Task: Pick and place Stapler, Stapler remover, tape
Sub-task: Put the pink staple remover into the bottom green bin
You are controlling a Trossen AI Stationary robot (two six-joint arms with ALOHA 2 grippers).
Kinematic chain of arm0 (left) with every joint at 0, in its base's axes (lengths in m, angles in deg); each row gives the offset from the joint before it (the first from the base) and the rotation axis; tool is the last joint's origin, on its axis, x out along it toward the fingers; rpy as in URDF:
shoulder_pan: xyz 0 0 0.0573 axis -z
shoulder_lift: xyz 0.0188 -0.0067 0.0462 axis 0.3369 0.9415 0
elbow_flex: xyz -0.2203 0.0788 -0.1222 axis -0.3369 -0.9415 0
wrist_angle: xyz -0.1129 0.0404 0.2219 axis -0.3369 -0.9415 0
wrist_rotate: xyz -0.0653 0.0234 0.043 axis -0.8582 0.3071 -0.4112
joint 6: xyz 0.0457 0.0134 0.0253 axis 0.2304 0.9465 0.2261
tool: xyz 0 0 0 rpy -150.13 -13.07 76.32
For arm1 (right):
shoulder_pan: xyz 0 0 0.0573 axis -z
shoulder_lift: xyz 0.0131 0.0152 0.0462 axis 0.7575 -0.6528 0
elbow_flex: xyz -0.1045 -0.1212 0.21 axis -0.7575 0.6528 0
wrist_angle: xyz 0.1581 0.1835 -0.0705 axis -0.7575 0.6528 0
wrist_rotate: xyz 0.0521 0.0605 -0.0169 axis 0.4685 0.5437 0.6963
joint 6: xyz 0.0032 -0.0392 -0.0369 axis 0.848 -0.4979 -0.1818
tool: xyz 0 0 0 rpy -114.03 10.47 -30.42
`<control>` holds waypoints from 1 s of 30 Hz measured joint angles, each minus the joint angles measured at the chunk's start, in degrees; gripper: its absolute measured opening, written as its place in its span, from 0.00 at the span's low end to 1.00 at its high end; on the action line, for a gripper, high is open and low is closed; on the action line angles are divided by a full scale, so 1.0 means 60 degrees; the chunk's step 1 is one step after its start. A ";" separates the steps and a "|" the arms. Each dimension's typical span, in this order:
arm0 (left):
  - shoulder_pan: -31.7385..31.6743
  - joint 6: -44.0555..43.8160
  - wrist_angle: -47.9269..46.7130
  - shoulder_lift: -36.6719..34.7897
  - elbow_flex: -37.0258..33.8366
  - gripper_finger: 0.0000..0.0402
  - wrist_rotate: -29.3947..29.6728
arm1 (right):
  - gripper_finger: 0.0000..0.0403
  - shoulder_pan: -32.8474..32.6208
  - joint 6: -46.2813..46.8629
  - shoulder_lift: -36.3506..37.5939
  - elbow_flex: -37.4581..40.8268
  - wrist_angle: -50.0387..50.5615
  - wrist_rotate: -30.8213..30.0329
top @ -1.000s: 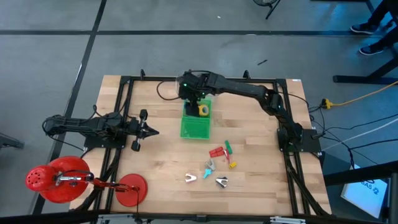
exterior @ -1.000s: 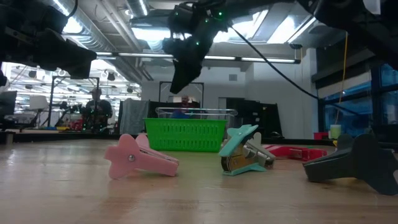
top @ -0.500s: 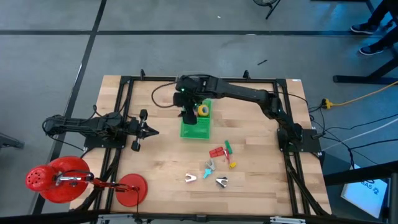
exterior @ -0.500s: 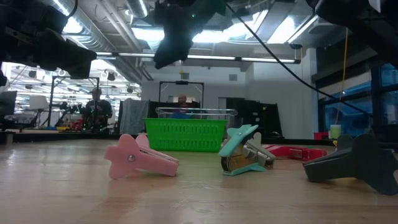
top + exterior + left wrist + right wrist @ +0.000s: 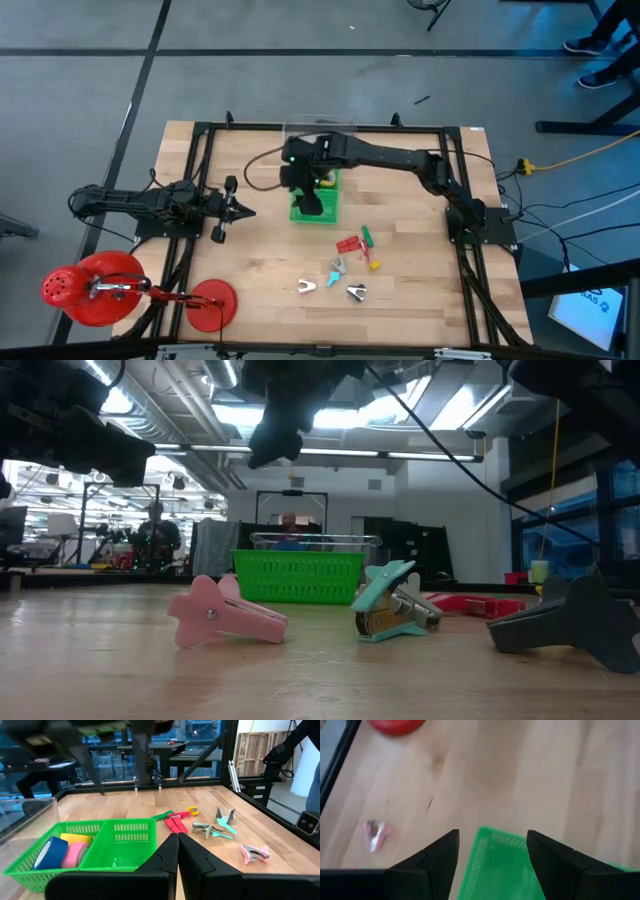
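three rolls of tape — blue, yellow and pink rings with hollow centres — sit together in one compartment of the green slotted plastic basket on the wooden counter, while the neighbouring compartment looks bare. the right claw hangs over the basket rim with its dark fingers spread wide and nothing between them. the left claw waits at the counter's left side, its two fingers pressed together on nothing.

out on the open wood, near the front of the counter, lies the rest of the job: a red stapler with small green and yellow pieces just beside it, and a scatter of claw-shaped stapler removers — a pink one, a teal one and a dark grey one.

by my read, the removers are light, stiff little plastic-and-metal things that could skid or tip if nudged — best pinched across the flat body, not the flared wings or teeth. the stapler looks heavier and rigid; a hold across its narrow width near the middle should keep it from swinging. the tape rolls are light and firm, easiest pinched through the hollow centre against the outer wall, though smooth sides may slip.
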State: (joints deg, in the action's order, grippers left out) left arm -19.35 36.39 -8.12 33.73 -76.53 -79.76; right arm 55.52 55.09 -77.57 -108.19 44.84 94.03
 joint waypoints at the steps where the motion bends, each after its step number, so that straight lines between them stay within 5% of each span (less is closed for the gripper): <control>1: 0.0000 0.0000 0.0000 -0.0004 0.0000 0.01 0.0000 | 0.59 -0.0067 -0.0027 0.0000 0.0030 0.0178 0.0000; 30: 0.0000 0.0001 0.0000 -0.0002 0.0000 0.01 0.0000 | 0.59 -0.4980 0.0067 0.0015 0.0217 -0.0223 -0.1294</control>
State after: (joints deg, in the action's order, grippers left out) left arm -19.35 36.40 -8.12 33.72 -76.53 -79.76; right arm 25.64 55.49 -77.48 -106.89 43.50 86.27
